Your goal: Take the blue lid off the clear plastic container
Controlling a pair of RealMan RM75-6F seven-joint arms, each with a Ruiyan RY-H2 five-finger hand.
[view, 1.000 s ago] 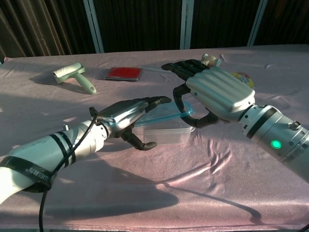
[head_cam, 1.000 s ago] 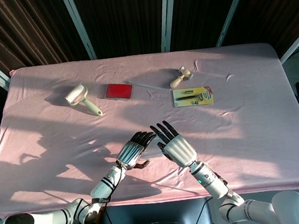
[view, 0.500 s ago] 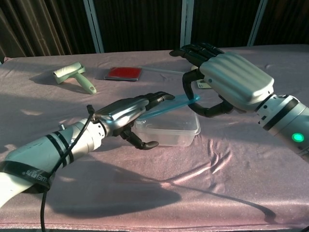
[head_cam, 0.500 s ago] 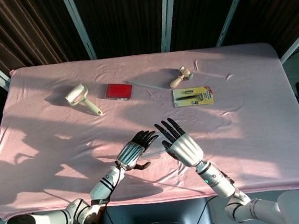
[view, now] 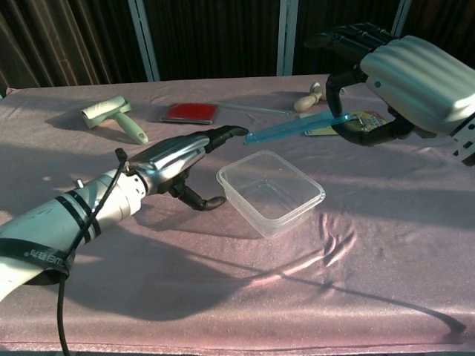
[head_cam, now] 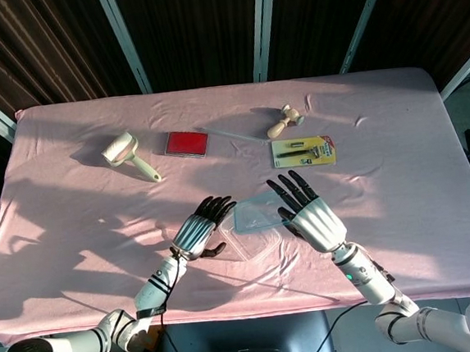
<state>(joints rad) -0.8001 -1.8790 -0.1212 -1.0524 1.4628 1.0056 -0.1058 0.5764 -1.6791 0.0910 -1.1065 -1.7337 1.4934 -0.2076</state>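
Note:
The clear plastic container (view: 291,216) stands open on the pink cloth near the table's front; in the head view the container (head_cam: 250,249) lies between my two hands. My right hand (view: 412,74) pinches the blue lid (view: 297,126) by one edge and holds it tilted in the air, above and to the right of the container. From the head view the lid (head_cam: 259,215) overlaps the container's far edge, with my right hand (head_cam: 311,219) beside it. My left hand (view: 174,159) hovers just left of the container with fingers stretched out and holds nothing; the left hand (head_cam: 197,233) does not touch the rim.
At the back of the table lie a lint roller (head_cam: 126,152), a flat red case (head_cam: 186,143), a thin clear rod (head_cam: 231,135), a small wooden tool (head_cam: 284,121) and a packaged item (head_cam: 303,151). The table's front edge is some way in front of the container.
My right hand has lifted the blue lid off the container and carried it up and to the right. My left hand has drawn back slightly from the container.

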